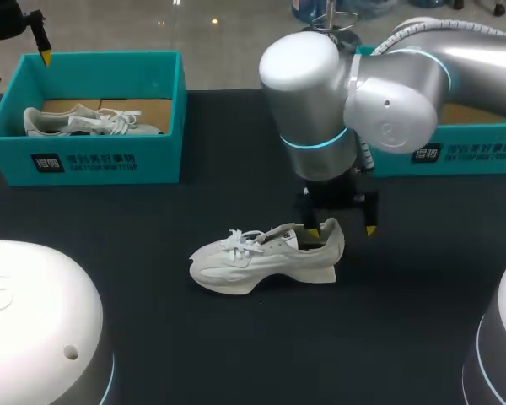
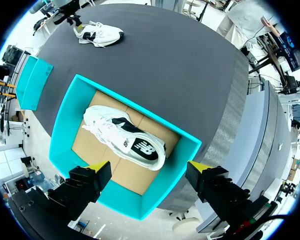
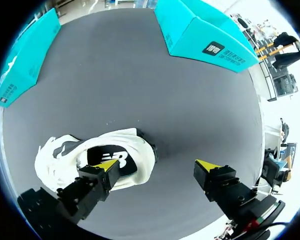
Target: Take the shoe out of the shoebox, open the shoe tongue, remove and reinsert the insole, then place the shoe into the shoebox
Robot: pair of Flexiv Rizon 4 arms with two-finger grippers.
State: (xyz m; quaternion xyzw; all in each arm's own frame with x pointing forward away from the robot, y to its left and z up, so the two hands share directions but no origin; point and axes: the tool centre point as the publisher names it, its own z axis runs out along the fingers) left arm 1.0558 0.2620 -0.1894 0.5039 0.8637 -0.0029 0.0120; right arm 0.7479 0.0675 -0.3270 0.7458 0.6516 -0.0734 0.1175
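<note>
Dark grey matting covers the table (image 1: 152, 337), and bare mat runs all round its middle.

The right gripper (image 1: 341, 229) (image 3: 156, 165) is held open and grips nothing. One yellow-tipped finger is held above the heel opening of the shoe (image 1: 261, 261) (image 3: 137, 144), over the dark insole (image 3: 121, 159). The other finger hangs apart from it, past the heel and above bare mat. Whether the first tip touches the insole cannot be told. A white logo is printed on the insole.

The shoe is stood upright on its sole near the middle of the table, its toe turned toward the left edge. Open mat is left between it and the near edge, and more between it and both boxes.

The left gripper (image 1: 17, 66) (image 2: 149, 166) is spread wide and empty above the far left corner, over the left shoebox (image 1: 93, 84) (image 2: 65, 130) (image 3: 200, 30). A second shoe (image 1: 84, 122) (image 2: 125, 137) is laid inside that box on brown card, ahead of the spread fingers.

A dark label (image 1: 84, 162) with white print is carried on this box's front wall. A like one is seen on the right shoebox (image 1: 489, 135) (image 2: 32, 82) (image 3: 25, 60) at the far right edge. Much of that box is hidden in the head view by the right arm (image 1: 388, 93), which stands over the shoe's heel.
</note>
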